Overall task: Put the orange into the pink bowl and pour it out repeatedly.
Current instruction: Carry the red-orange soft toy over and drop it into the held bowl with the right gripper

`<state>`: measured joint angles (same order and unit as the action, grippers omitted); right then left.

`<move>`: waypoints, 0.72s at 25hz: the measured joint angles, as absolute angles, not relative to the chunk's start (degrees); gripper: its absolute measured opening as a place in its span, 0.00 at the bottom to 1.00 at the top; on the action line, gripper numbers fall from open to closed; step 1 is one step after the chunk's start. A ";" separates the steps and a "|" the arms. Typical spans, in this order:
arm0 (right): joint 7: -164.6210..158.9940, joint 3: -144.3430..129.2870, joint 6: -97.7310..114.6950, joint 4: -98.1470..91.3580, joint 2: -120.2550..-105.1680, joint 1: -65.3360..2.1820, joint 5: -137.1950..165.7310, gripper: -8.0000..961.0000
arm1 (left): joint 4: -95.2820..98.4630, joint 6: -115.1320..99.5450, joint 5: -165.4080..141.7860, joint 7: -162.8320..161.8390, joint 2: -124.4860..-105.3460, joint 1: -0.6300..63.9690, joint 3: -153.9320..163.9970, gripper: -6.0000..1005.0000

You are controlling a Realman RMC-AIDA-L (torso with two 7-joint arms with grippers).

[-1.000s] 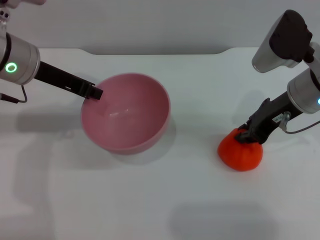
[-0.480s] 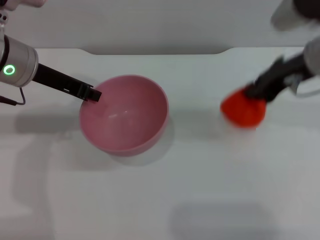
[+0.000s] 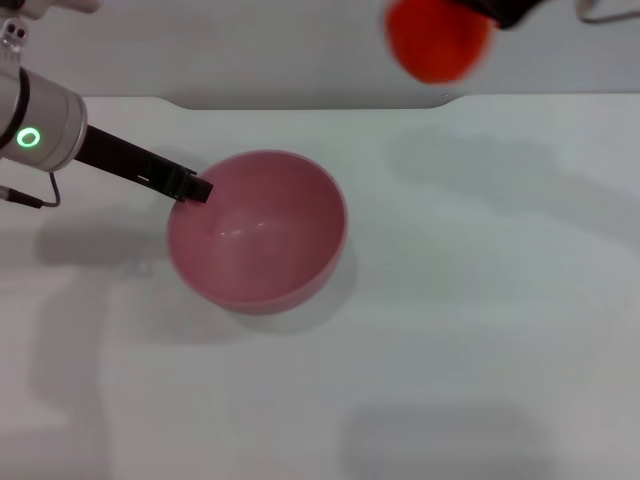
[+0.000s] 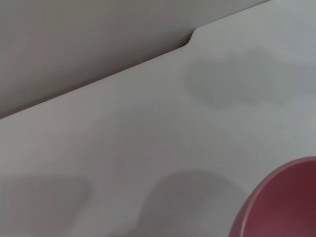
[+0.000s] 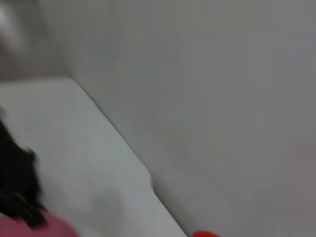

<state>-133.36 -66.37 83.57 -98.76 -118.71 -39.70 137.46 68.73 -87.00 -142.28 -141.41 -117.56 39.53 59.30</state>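
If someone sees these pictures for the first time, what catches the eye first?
The orange, lifted high at the top edge of the head view under the right tool, above the table's far edge. Next the pink bowl, empty on the white table, with the left tool at its rim.

There is one orange (image 3: pixel 437 40), at the upper right of the head view, partly cut by the top edge. A small part of it shows also at the bottom edge of the right wrist view. There is one pink bowl (image 3: pixel 257 229), at the centre left of the head view. It stands on one white table (image 3: pixel 480 330). Two grippers are present: the left gripper (image 3: pixel 190 186) at the upper left, and the right gripper (image 3: pixel 508 10) at the top edge.
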 joint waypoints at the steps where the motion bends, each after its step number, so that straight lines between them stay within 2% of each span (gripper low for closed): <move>1: -133.15 -67.02 83.53 -99.20 -118.71 -40.03 135.81 0.10 | 68.73 -87.00 -142.29 -141.41 -117.61 39.63 59.36 0.05; 18: -129.16 -81.08 80.33 -89.89 -118.77 -42.92 128.41 0.17 | 68.73 -86.50 -141.64 -141.42 -117.86 40.02 60.04 0.05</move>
<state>-129.16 -81.08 80.33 -89.89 -118.77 -42.92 128.41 68.73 -86.50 -141.64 -141.42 -117.86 40.02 60.04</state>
